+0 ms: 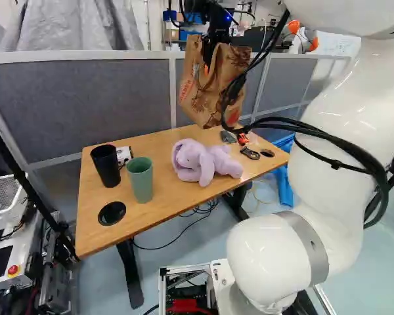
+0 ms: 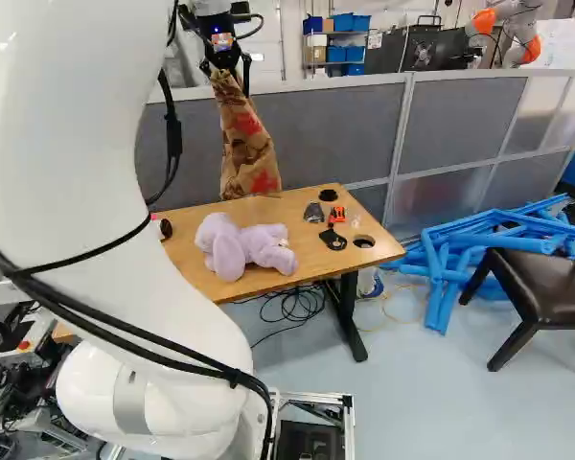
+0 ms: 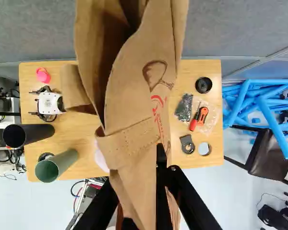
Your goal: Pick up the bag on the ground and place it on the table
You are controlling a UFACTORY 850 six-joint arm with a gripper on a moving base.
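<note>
"One brown paper bag (image 1: 217, 82), and where is it?"

"Upper middle of the left base view, and upper left of centre in the right one, hanging upright from the end effector (image 2: 228, 79)."

"Is it gripped?"

"Yes, the fingers are closed on its upper part; the wrist view has the paper running between them."

"Over the tabletop (image 1: 92, 213)?"

"It overlaps the far edge in both base views. I can't tell whether its bottom touches the wood."

"What's on there?"

"A purple plush elephant (image 1: 197, 161) at the centre of the left base view, with a green cup (image 1: 140, 180) and a black cup (image 1: 106, 167) left of it. Right of the plush, near the far edge, lies a red tool (image 1: 242, 138)."
</note>
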